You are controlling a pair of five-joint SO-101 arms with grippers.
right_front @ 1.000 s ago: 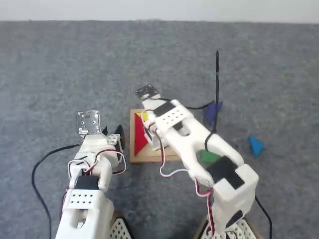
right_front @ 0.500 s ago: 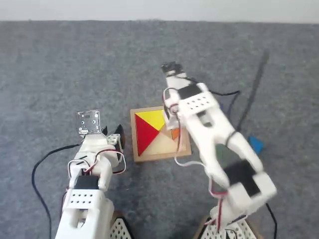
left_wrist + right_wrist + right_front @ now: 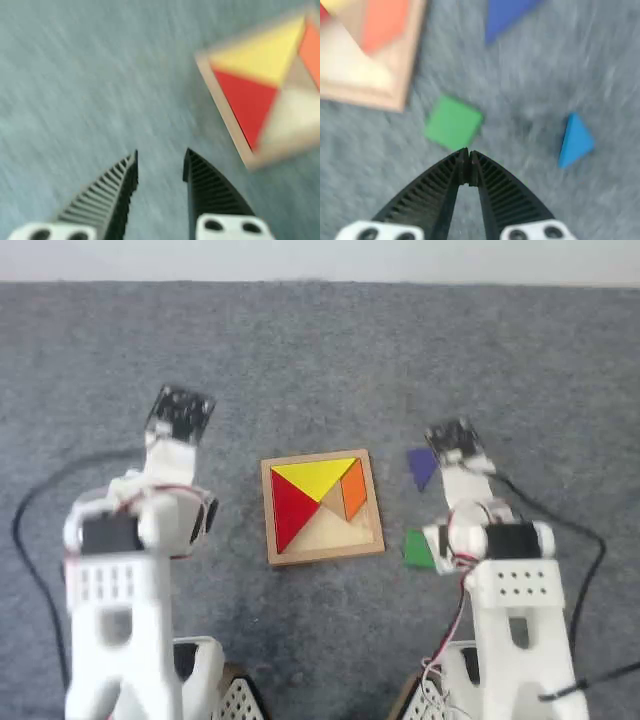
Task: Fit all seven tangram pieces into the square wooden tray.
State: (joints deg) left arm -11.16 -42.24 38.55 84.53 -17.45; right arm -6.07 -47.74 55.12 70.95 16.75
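Observation:
The square wooden tray (image 3: 372, 540) lies mid-table holding a yellow triangle (image 3: 315, 476), a red triangle (image 3: 289, 510) and an orange piece (image 3: 354, 488). A purple piece (image 3: 422, 466) and a green square (image 3: 418, 549) lie on the carpet right of it. My right gripper (image 3: 468, 154) is shut and empty, its tips just short of the green square (image 3: 454, 122), with a blue triangle (image 3: 575, 141) beside it. My left gripper (image 3: 160, 159) is open over bare carpet, left of the tray (image 3: 225, 114).
Grey carpet (image 3: 300, 360) covers the whole table. The left arm (image 3: 140, 530) stands left of the tray and the right arm (image 3: 495, 550) right of it. Cables trail beside both arms.
The right arm pulled back from over the tray to the right side, uncovering the orange piece in the tray. The left arm rose and swung outward to the left.

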